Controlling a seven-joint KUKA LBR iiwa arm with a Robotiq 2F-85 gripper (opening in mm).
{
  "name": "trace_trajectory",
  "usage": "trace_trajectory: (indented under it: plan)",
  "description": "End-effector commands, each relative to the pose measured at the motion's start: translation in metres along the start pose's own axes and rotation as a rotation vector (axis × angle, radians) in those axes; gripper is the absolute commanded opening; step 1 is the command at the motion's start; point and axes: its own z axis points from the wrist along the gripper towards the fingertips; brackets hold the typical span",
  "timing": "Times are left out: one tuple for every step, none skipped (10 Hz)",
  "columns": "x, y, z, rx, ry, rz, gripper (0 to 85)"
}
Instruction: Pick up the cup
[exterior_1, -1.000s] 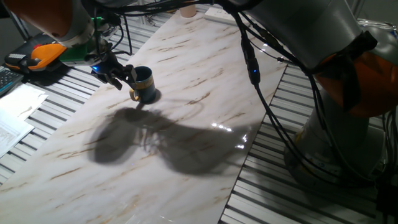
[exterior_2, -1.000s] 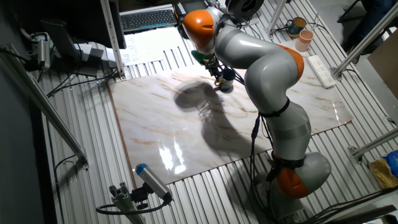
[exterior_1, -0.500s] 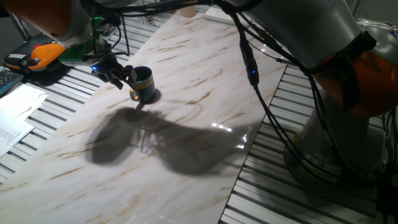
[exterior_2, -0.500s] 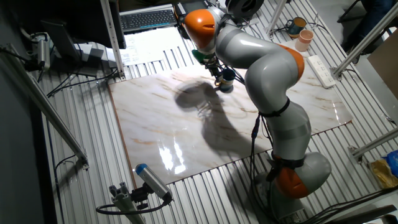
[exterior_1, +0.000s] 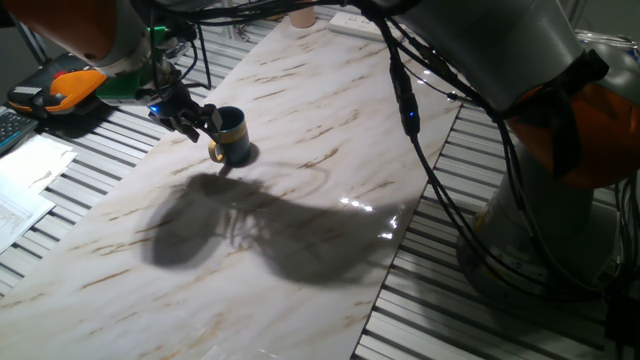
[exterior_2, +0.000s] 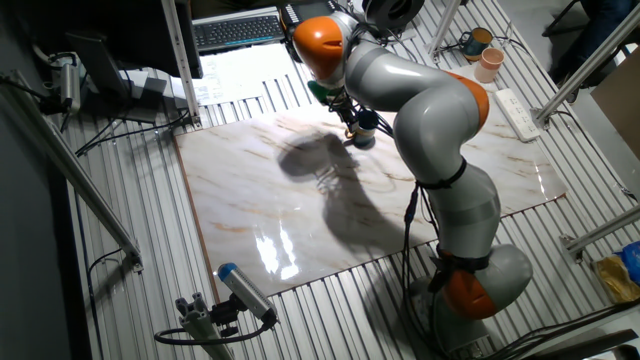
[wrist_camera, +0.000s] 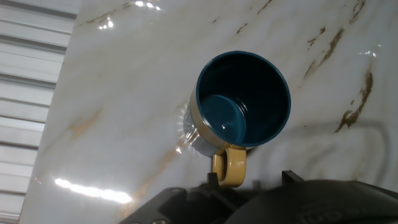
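Standing still beside the cup (exterior_1: 232, 134), upright on the marble table (exterior_1: 330, 190) near its far left edge, handle toward the hand. Gripper (exterior_1: 203, 118) sits right at its left side; the fingers are not clamped. Cup not lifted. My read: close the grip, then raise straight up.

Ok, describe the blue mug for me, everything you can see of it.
The cup is a small dark blue mug, glossy like glazed ceramic, with a yellow-gold handle and a gold band on its outside. It stands upright and empty on the marble tabletop, near one long edge. The handle points toward the gripper, whose fingers sit right beside the mug; whether they touch it cannot be told.
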Motion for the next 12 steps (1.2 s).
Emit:
trace_trajectory:
  plan:
    - [0.0001,0.0,0.0001,0.0,-0.004,0.002,51.0]
    - [0.0002,0.0,0.0001,0.002,-0.009,0.008,51.0]
    - [0.0005,-0.0004,0.0006,0.001,-0.016,0.011,51.0]
    - [0.0007,-0.0007,0.0011,-0.006,-0.017,0.011,51.0]
    - [0.0007,-0.0008,0.0013,-0.008,-0.017,0.009,51.0]
    - [0.0006,-0.0008,0.0015,-0.013,-0.016,0.006,51.0]
    - [0.0006,-0.0007,0.0017,-0.019,-0.011,0.005,51.0]
    - [0.0007,-0.0007,0.0021,-0.019,-0.012,0.005,51.0]
    - [0.0007,-0.0009,0.0022,-0.016,-0.015,0.006,51.0]
    - [0.0005,-0.0013,0.0025,-0.022,-0.012,0.007,51.0]
    - [0.0009,-0.0015,0.0026,-0.03,-0.009,0.003,51.0]
    - [0.0012,-0.0014,0.0029,-0.029,-0.011,0.002,51.0]
